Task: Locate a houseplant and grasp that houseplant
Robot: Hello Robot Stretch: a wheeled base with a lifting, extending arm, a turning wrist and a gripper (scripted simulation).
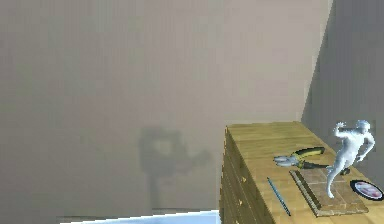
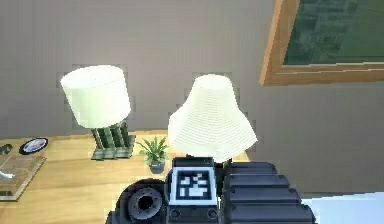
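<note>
So the "locate" half looks done to me: the houseplant [image 2: 154, 152], a little green one in a small pot, sits on the wooden dresser [image 2: 80, 178] between the bases of the two lamps, just beyond my pincer [image 2: 146, 202]. The grasp is what's left. My pincer's dark body sits low at the bottom edge of the arm side view, and I can't make out its far end, so I honestly can't tell how wide it is or whether it's got anything in it. My guess is nothing's grabbed, since the plant looks planted on the wood. Head count: one houseplant, two lamps (a drum-shade lamp [image 2: 97, 95] and a bell-shade lamp [image 2: 210, 118]), one white statue [image 1: 349, 150], one dark round dish [image 2: 33, 146], one plier-like tool [image 1: 297, 157], one pencil-like stick [image 1: 279, 196], and one wood-framed panel [image 2: 330, 72] on the wall.
</note>
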